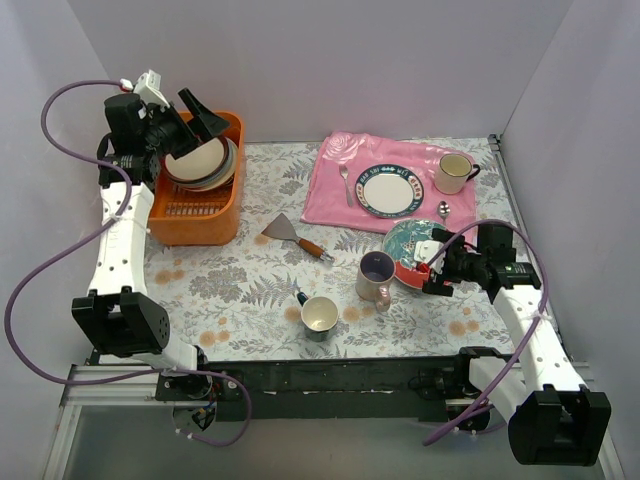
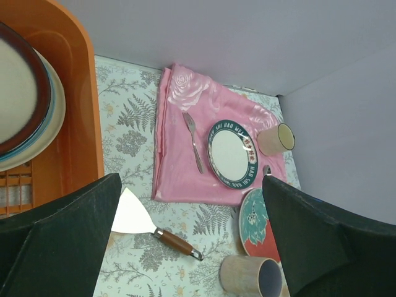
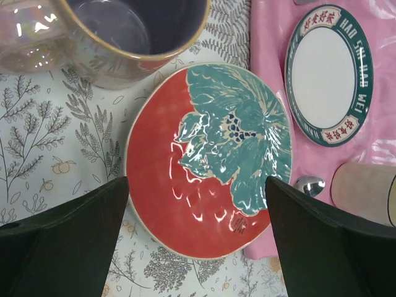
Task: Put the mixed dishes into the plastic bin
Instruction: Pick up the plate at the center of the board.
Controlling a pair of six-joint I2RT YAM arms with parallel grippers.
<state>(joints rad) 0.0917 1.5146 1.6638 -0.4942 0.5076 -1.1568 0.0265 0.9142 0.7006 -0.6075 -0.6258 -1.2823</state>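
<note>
The orange plastic bin stands at the far left and holds a stack of dishes; both show in the left wrist view, bin and dishes. My left gripper hangs open and empty above the bin. The red-rimmed teal plate lies at the right. My right gripper is open just above its near edge. The lilac mug stands beside the plate. A grey-white mug stands nearer the front.
A pink cloth at the back carries a blue-rimmed white plate, a cream mug, a fork and a spoon. A scraper with a wooden handle lies mid-table. Walls close in on three sides.
</note>
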